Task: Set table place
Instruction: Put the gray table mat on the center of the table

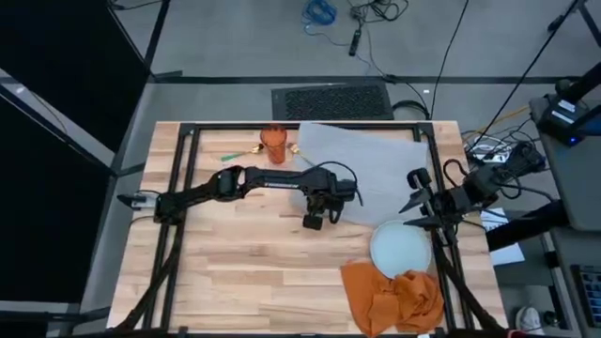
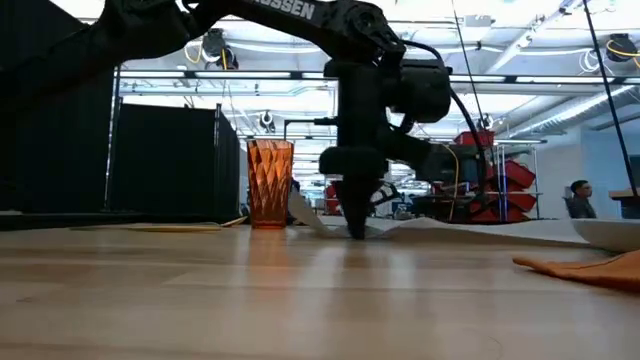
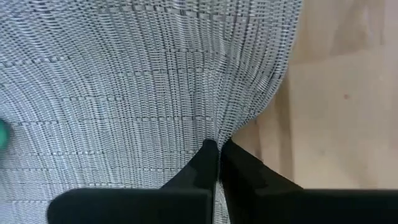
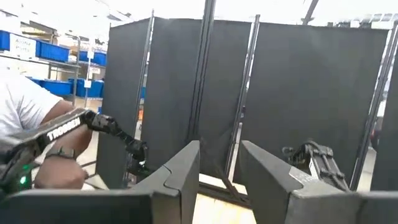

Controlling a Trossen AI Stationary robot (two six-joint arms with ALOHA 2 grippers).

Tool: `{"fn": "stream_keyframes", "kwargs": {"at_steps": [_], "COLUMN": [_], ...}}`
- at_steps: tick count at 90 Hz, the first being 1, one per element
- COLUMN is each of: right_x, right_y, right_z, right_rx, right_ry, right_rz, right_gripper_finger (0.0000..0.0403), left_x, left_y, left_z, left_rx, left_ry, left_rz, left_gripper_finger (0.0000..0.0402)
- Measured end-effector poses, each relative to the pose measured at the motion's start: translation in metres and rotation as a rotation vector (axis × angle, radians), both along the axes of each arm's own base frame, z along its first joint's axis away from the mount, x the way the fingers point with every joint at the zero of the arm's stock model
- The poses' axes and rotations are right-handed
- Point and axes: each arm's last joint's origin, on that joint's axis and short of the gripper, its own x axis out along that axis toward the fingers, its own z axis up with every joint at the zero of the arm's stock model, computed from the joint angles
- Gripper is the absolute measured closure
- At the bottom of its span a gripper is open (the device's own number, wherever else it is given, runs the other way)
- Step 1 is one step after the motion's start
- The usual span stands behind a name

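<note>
- While the tabletop (image 1: pixel 235 272) lies mostly bare at its near side, everything for this setting is bunched toward the far and right parts of it.
- The grey woven placemat (image 1: pixel 371 160) sprawls at the far right of the tabletop, skewed rather than square to the edges, so it looks to me like it needs dragging into position before anything goes on it.
- The left arm reaches across from the left side, and its left pincer (image 1: pixel 315 218) sits right at the mat's near left edge.
- In the left wrist view that left pincer (image 3: pixel 217 149) is pinched tight on the mat's edge, the weave puckering toward the fingertips (a grip made for pulling, I'd judge).
- From table height the cloth lifts slightly off the wood at the clamp.
- The right pincer (image 1: pixel 420 208) waits just beside the far rim of the plate, fingers parted and holding nothing.
- The pale plate (image 1: pixel 401 249) rests near the mat's near right corner, touching the orange napkin (image 1: pixel 392 296) crumpled at the near edge.
- The orange tumbler (image 1: pixel 274 144) stands upright at the far edge, just left of the mat.
</note>
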Motion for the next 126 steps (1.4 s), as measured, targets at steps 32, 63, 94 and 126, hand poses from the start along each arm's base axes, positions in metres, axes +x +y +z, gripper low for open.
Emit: {"fn": "stream_keyframes", "kwargs": {"at_steps": [32,63,94,126], "right_x": [0.007,0.008,0.009,0.012], "right_y": [0.004,0.005,0.005,0.006], "right_z": [-0.005,-0.006,-0.007,-0.01], "right_rx": [-0.002,-0.004,-0.007,-0.021], "right_ry": [0.051,0.059,0.067,0.097], "right_rz": [0.006,0.006,0.006,-0.013], "right_gripper_finger": [0.03,0.03,0.03,0.03], "left_x": [-0.004,-0.006,-0.003,-0.008], "left_y": [-0.015,-0.004,-0.005,-0.012], "left_z": [0.02,0.037,0.052,0.082], "left_rx": [-0.051,0.075,0.158,0.264], "left_ry": [-0.025,-0.048,-0.085,-0.166], "left_rz": [0.045,0.041,0.008,0.004], "left_gripper_finger": [0.0401,0.0401,0.0401,0.0401]}}
